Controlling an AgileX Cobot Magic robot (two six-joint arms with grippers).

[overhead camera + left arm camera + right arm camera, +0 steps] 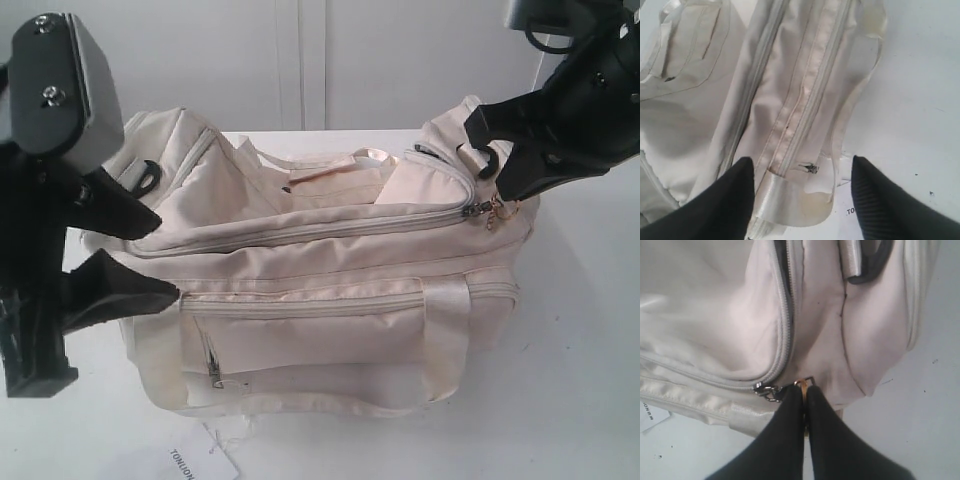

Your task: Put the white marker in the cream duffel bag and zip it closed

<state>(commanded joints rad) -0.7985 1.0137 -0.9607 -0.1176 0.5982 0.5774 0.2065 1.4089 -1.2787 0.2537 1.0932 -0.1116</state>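
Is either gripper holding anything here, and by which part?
The right gripper is shut on the gold ring pull of the bag. The left gripper is open around the bag's other end, gripping nothing.

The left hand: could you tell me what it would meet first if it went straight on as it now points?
Most likely the cream duffel bag, its side panel by the small zip pull, which lies between the fingers of the open left hand. Depth is unclear; it may nearly touch.
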